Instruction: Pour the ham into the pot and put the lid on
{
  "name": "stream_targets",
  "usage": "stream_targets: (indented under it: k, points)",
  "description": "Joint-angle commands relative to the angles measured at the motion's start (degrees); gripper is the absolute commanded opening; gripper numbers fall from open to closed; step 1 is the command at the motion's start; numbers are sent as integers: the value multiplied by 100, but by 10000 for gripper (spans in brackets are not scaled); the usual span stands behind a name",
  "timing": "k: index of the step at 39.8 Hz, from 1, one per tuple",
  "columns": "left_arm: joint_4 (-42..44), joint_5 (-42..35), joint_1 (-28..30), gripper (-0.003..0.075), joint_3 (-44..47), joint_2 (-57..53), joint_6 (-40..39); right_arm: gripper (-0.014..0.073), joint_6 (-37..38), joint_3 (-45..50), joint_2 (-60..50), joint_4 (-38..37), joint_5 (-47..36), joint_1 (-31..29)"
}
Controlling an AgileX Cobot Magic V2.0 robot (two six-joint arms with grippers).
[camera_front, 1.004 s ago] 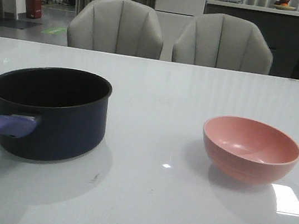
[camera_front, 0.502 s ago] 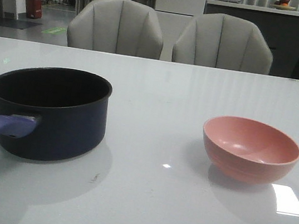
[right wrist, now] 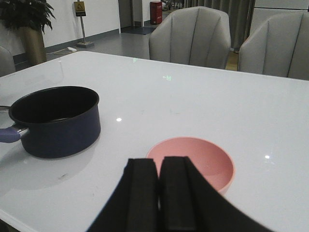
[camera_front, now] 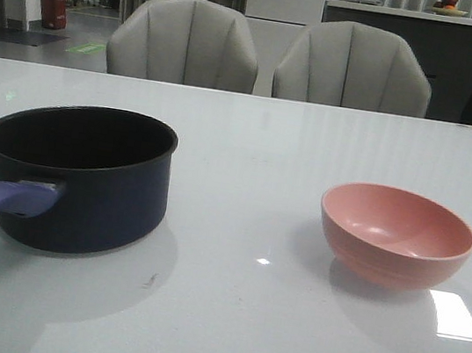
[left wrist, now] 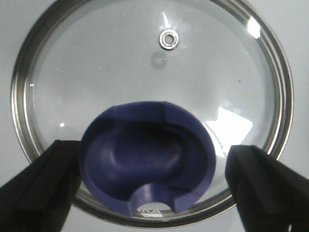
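The dark navy round saucepan with a black inside and purple-blue handle (camera_front: 76,175) stands uncovered on the left of the white glossy tabletop (camera_front: 232,318), well apart from the pink round bowl (camera_front: 396,234) on the right; no ham chunks show in the bowl or in the pot from any view, so whether the pouring is done cannot be told, and covering too early is one risk. The round glass lid with a steel rim (left wrist: 149,63) lies flat on the tabletop, out of the front view, under the left gripper (left wrist: 154,179); its fingers (left wrist: 41,186) are spread wide to either side of the blue notched knob (left wrist: 147,164) without touching it. If they close off-centre, the flared knob may slip out and the lid skid on the slick surface. The right gripper (right wrist: 159,193) hangs near the bowl with fingers nearly closed; it must spread them before taking the rim, or it may push the bowl away.
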Motion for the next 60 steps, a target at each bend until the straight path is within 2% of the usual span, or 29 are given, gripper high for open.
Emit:
stream_targets:
  k: [1, 12, 14, 22, 27, 53, 60]
  points:
    - [-61, -93, 3, 606, -147, -203, -12, 161, -64, -147, 56, 62, -409, -2]
    - [-61, -214, 3, 580, -147, -180, -12, 161, -64, -147, 56, 62, -409, -2]
    - [-61, -212, 3, 551, -147, -180, -12, 161, -64, -147, 56, 62, -409, -2]
    - [-61, -280, 3, 347, -147, -180, -12, 161, -64, -147, 56, 62, -409, -2]
    - [-61, -294, 3, 277, -147, -180, -12, 161, -64, -147, 56, 62, -409, -2]
    - [-61, -327, 3, 277, -147, -325, 75, 161, -64, -147, 56, 62, -409, -2]
    - [-39, -410, 3, 277, -419, -574, 75, 161, -64, -147, 56, 62, -409, -2]
